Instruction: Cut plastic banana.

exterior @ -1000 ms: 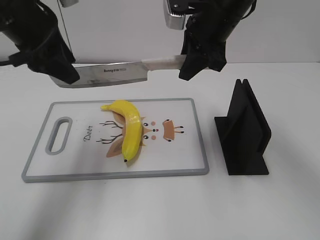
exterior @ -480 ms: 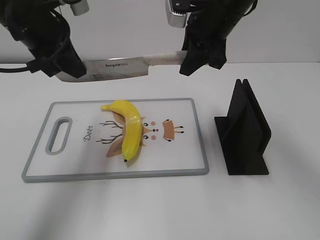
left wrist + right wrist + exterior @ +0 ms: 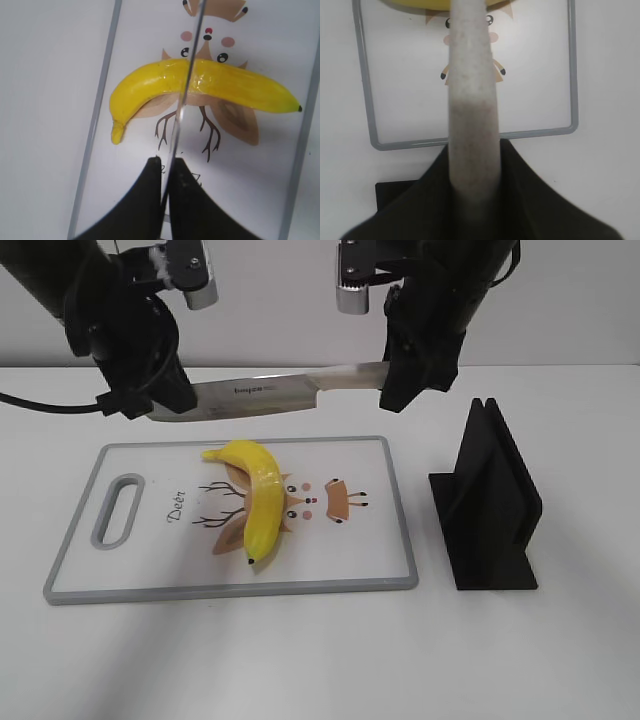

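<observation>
Yellow glossy plastic forms the plastic banana [image 3: 256, 503], which lies loose near the centre of the cutting board [image 3: 80, 580], stem toward 11 o'clock and black tip toward 6 o'clock in the exterior view. Judged from its sheen and hollow-toy look, it is light, rigid and slippery, so it is likely to roll or skid under blade pressure; nothing restrains it at present. The knife blade appears across its middle in the left wrist view, and this is probably the intended cutting line. At 9 o'clock of the scene, the left gripper [image 3: 165, 400] has its jaws closed narrowly on the blade tip of the knife [image 3: 265, 395]; the left wrist view shows the thin steel edge pinched between the two black fingers [image 3: 150, 190] and aligned across the banana's mid-body. The knife hangs level above the far edge of the board, clear of the fruit. At 3 o'clock of the blade, the right gripper [image 3: 405, 390] clamps the pale handle [image 3: 472, 100]. A black knife stand [image 3: 490, 500] sits off the board at the far right.
</observation>
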Action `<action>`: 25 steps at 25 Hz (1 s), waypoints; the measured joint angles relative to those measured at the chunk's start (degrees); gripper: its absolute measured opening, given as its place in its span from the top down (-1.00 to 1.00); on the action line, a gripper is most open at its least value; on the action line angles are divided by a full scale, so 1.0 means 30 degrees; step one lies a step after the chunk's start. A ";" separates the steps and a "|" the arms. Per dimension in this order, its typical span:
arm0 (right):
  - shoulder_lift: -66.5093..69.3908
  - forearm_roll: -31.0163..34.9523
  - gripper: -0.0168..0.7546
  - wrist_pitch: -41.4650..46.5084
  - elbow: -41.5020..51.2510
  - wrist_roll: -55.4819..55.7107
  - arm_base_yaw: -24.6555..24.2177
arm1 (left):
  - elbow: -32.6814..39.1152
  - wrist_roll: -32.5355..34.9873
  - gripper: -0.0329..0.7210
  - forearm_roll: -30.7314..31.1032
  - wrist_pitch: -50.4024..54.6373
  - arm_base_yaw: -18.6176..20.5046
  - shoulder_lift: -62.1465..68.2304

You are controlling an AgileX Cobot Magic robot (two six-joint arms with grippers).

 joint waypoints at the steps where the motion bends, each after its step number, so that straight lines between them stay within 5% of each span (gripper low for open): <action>1: 0.0086 0.0066 0.49 -0.0031 0.0000 0.0024 0.0000 | 0.0000 0.0000 0.90 0.0070 -0.0070 0.0000 0.0074; 13: 0.4992 -0.0207 0.46 -0.1045 -0.0223 0.0061 -0.0104 | -0.0258 0.0121 0.88 -0.1089 -0.1856 0.0056 0.5499; 25: 0.5102 -0.0551 0.45 0.0259 -0.2136 0.0098 -0.0158 | -0.0506 -0.0390 0.88 -0.1419 -0.1569 0.0102 0.5209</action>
